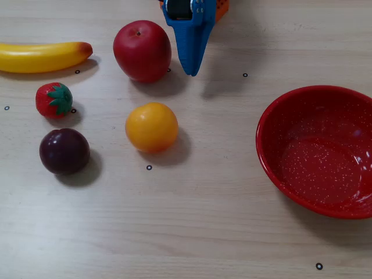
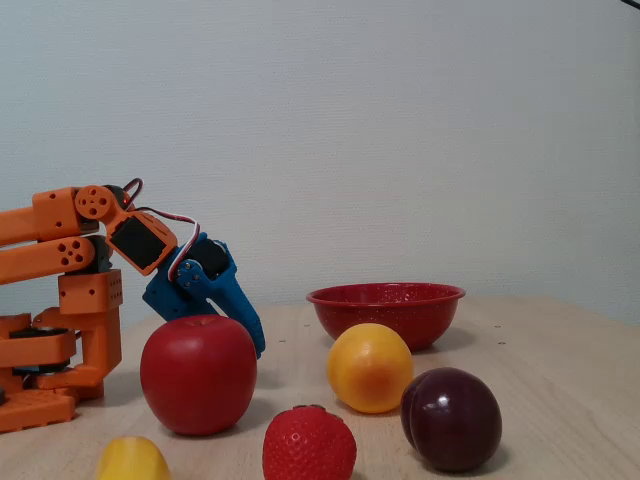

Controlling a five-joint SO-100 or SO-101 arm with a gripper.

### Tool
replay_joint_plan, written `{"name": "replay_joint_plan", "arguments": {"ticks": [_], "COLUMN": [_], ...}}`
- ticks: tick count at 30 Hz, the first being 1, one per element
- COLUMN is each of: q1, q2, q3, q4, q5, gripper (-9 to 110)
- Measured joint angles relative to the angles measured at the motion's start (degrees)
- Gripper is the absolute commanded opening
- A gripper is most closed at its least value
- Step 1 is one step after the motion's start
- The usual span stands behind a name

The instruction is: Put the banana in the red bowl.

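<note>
So the long glossy yellow plastic banana (image 1: 42,56) lies flat at the far left of the top-down fixed view, orange-red tip pointing toward the big shiny red apple (image 1: 142,50). The speckled glossy red bowl (image 1: 318,150) sits way over on the right, empty. Nothing's been picked up yet, so I'd say the step in hand is just reaching for the banana.

To do it well, I'd swing over the apple rather than around it, open wide, and come down across the banana's middle with the fingers straddling the narrow width, not along its length. It looks slick and curved, so a centred pinch should stop it pivoting. Watch the little red strawberry (image 1: 54,100) just below it.

The blue two-finger gripper (image 1: 191,68) hangs nose-down beside the apple, clear of it. Fingers look pressed together into one point, holding nothing. In the side fixed view the orange arm (image 2: 60,250) is folded low, forearm roughly level, wrist tipped down toward the wooden table (image 1: 203,221).
</note>
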Motion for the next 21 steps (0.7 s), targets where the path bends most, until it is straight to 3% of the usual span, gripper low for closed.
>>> {"name": "replay_joint_plan", "arguments": {"ticks": [10, 21], "q1": [0.79, -3.96], "q2": [-3.43, -21.01], "q3": [-0.97, -27.07], "q4": [0.0, 2.64], "q5": [1.23, 3.96], "gripper": [0, 0]}}
